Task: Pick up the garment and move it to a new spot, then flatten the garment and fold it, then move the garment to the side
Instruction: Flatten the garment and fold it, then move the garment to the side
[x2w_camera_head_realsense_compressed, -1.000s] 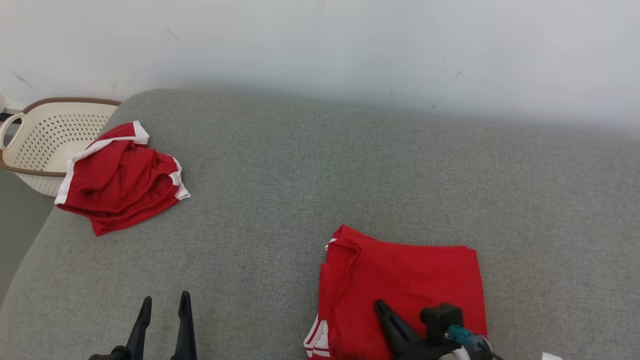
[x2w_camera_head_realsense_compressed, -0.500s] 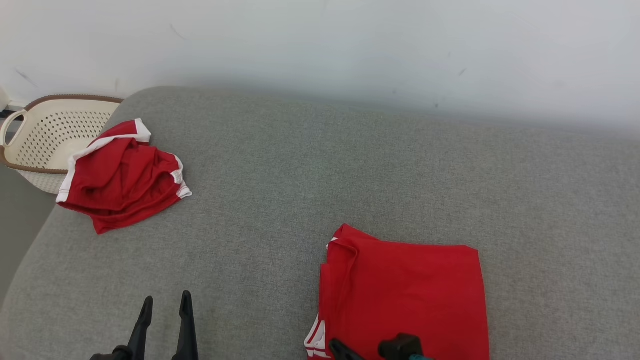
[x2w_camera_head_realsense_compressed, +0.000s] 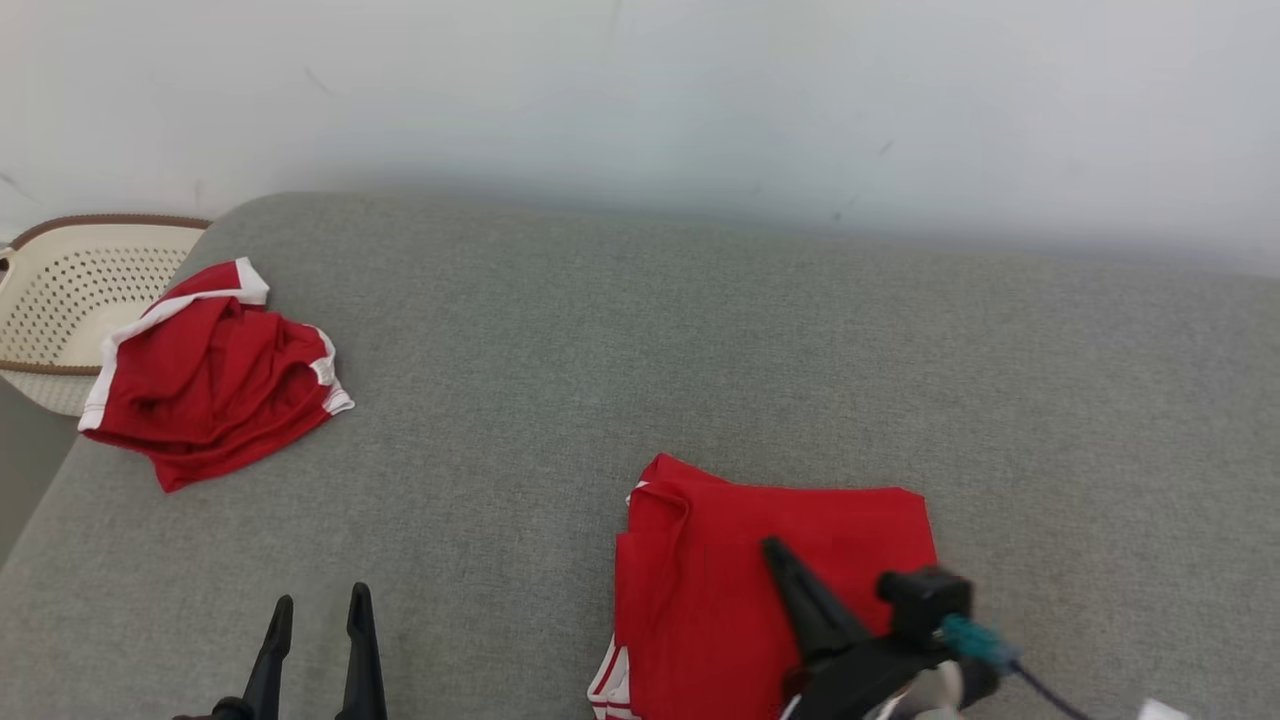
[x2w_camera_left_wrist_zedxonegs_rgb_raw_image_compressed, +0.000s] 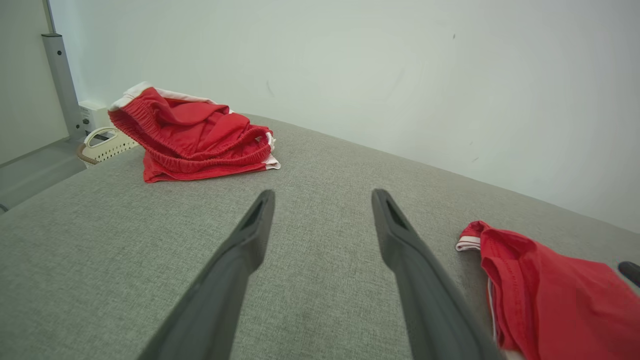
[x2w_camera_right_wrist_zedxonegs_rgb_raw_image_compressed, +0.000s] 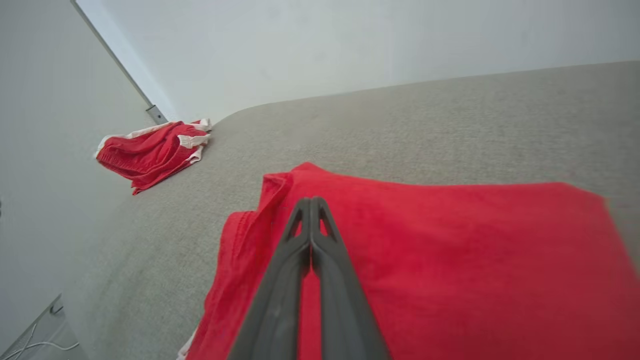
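Garment (x2w_camera_head_realsense_compressed: 700, 570) folded, bare cushion (x2w_camera_head_realsense_compressed: 640, 350) beyond, right tool (x2w_camera_head_realsense_compressed: 772, 546) closed empty above, left tool (x2w_camera_head_realsense_compressed: 320, 598) spread empty

Head view: set high, aimed forward and down across the grey woven-fabric surface (x2w_camera_head_realsense_compressed: 600, 330) toward the white wall (x2w_camera_head_realsense_compressed: 640, 90). Left wrist view: low over that surface, facing the crumpled red-and-white shorts (x2w_camera_left_wrist_zedxonegs_rgb_raw_image_compressed: 195, 135). Right wrist view: close above the flat folded red garment (x2w_camera_right_wrist_zedxonegs_rgb_raw_image_compressed: 425, 260). Shared across all three: both red items.
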